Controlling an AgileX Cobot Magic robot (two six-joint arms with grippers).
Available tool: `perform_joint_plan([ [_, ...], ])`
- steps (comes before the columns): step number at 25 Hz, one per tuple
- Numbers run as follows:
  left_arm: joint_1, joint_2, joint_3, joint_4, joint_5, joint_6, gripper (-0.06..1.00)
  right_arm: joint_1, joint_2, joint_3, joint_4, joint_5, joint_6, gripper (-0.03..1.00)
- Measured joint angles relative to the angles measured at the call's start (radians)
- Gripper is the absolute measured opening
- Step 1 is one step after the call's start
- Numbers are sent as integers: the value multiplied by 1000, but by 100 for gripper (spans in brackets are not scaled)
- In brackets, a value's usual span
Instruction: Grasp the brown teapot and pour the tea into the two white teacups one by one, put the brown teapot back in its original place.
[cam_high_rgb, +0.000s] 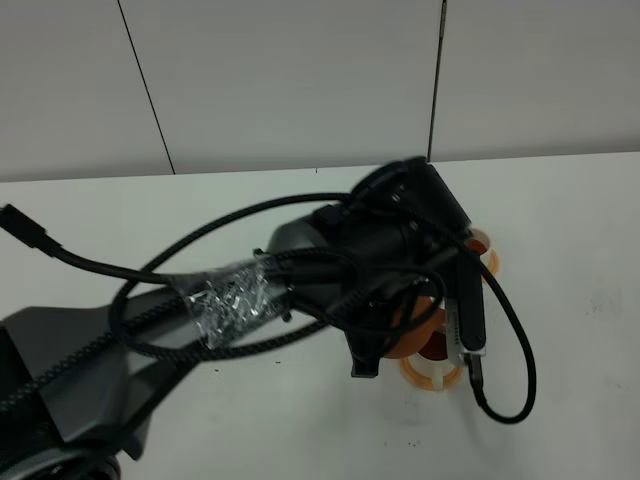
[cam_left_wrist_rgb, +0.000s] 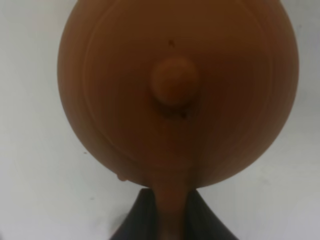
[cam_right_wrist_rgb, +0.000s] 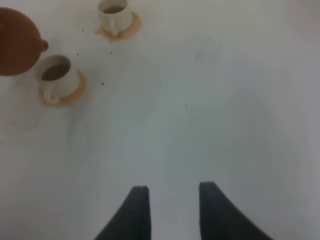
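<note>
The brown teapot (cam_left_wrist_rgb: 175, 90) fills the left wrist view, seen from the lid side with its knob in the middle. My left gripper (cam_left_wrist_rgb: 170, 217) is shut on its loop handle. In the high view the left arm reaches across the middle and hides most of the teapot (cam_high_rgb: 415, 322). The two white teacups (cam_right_wrist_rgb: 57, 75) (cam_right_wrist_rgb: 114, 14) stand on orange saucers and both hold brown tea. The teapot's (cam_right_wrist_rgb: 15, 42) spout points at the nearer cup. The cups partly show in the high view (cam_high_rgb: 438, 362) (cam_high_rgb: 481, 244). My right gripper (cam_right_wrist_rgb: 172, 210) is open and empty. The beige coaster is hidden.
The white table (cam_high_rgb: 570, 330) runs back to a grey panelled wall (cam_high_rgb: 300, 80). The left arm's black cables (cam_high_rgb: 515, 340) loop out over the nearer cup. Bare table (cam_right_wrist_rgb: 210, 100) lies between my right gripper and the cups.
</note>
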Motion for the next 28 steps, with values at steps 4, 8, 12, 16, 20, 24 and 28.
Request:
perform_joint_plan([
  [4,55,-16,-3,-126,0,-3,16,0,0,0,0,0,0,24],
  [8,103,-20,-10,-220,0,-1,16,0,0,0,2,0,0,24],
  [12,115,-21,-10,-232,0,10,16,0,0,0,2,0,0,24],
  [16,130,-21,-10,-269,0,22,16,0,0,0,2,0,0,24],
  [20,132,-21,-10,-275,0,17,16,0,0,0,2,0,0,24],
  [24,133,-21,-10,-269,0,11,16,0,0,0,2,0,0,24],
  [28,141,-24,-10,-260,0,11,16,0,0,0,2,0,0,24],
])
